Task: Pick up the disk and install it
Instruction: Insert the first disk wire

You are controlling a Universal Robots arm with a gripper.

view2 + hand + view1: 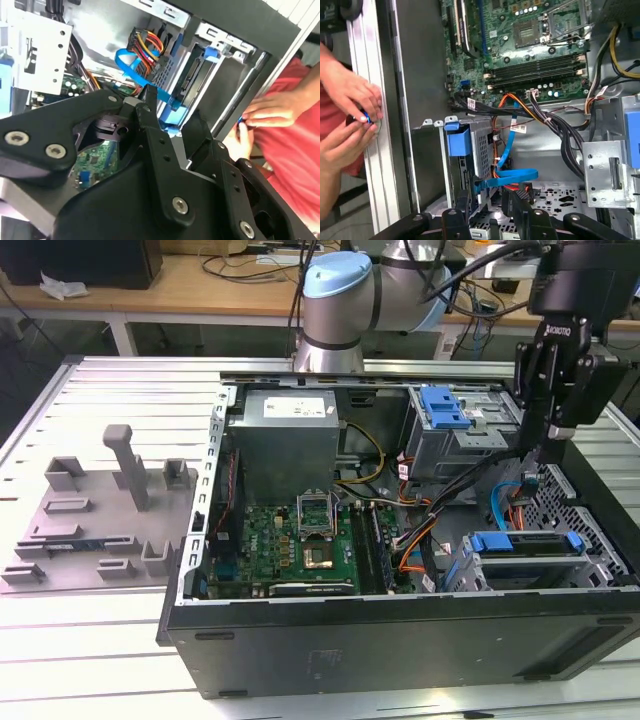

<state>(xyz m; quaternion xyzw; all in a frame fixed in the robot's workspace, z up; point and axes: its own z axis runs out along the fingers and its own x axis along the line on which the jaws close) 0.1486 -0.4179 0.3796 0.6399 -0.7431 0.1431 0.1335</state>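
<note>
At the exterior view's left a grey fixture tray (100,510) lies on the slotted table (60,640). Right of it, the open computer case (400,645) — power supply (290,435) far, motherboard (290,545) near. Over its right end hangs the gripper (528,458), fingers (463,207) spread, gripping nothing. Below, the disk (525,543) sits in the near-right bay, blue carrier tabs up — a person's hands (352,92) just outside the case wall.

Blue-framed disk (524,544), green motherboard (290,540)
</note>
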